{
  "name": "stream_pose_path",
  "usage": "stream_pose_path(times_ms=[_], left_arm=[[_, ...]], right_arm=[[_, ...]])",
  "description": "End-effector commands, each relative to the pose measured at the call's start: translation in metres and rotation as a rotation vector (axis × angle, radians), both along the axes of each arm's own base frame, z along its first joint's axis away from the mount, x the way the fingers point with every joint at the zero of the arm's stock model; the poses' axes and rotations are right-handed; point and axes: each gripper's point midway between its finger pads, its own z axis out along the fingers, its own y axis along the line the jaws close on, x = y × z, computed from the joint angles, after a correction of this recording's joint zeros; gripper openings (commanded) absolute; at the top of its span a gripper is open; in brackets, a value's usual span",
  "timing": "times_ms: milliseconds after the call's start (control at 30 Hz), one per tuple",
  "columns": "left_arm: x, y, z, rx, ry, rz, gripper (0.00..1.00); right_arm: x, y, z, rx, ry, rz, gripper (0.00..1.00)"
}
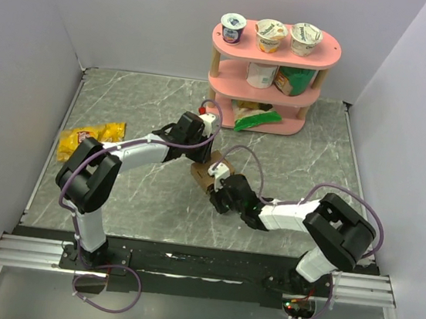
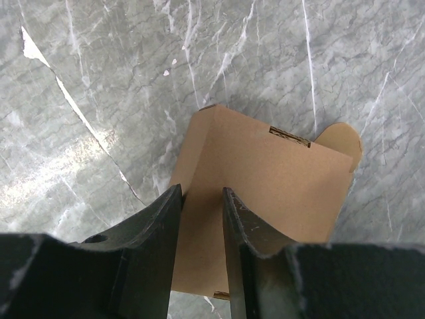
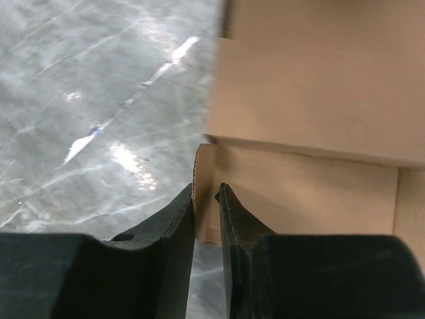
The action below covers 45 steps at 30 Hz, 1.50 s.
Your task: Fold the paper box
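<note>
Partly folded brown paper box (image 2: 265, 173)

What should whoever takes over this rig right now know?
Left gripper: jaws partly open astride the paper box; whether it grips is unclear.
Right gripper: jaws slightly open around the edge of a side flap.
Box: between both grippers, already box-shaped.
Done: main body looks folded.
Left: probably close the side flap and tuck the rounded tab that sticks out.

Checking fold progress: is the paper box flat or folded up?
Partly folded: the paper box has panels meeting at creased edges; one rounded flap sticks out.
</note>
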Motion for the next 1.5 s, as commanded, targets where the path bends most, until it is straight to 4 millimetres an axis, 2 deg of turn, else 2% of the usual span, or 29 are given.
stream_pose_path(times_ms=[0, 200, 367, 567, 900, 1467], left_arm=[[-0.012, 0.009, -0.018, 0.066, 0.061, -0.014, 0.36], [-0.011, 0.008, -0.018, 0.065, 0.057, -0.019, 0.36], [-0.009, 0.008, -0.014, 0.061, 0.051, -0.006, 0.36], [-0.01, 0.006, -0.018, 0.068, 0.065, 0.003, 0.35], [-0.011, 0.002, -0.02, 0.064, 0.077, 0.011, 0.35], [-0.02, -0.007, -0.021, 0.055, 0.079, 0.006, 0.35]], right_arm=[[0.003, -0.003, 0.01, 0.1, 0.039, -0.036, 0.27], [0.008, -0.004, 0.014, 0.123, 0.059, -0.025, 0.23], [0.012, 0.0, 0.021, 0.101, 0.059, -0.001, 0.17], [0.014, -0.005, 0.022, 0.047, 0.038, 0.01, 0.12], [0.016, -0.004, 0.025, -0.042, -0.008, 0.04, 0.09], [0.016, 0.01, 0.034, -0.053, 0.023, 0.083, 0.08]])
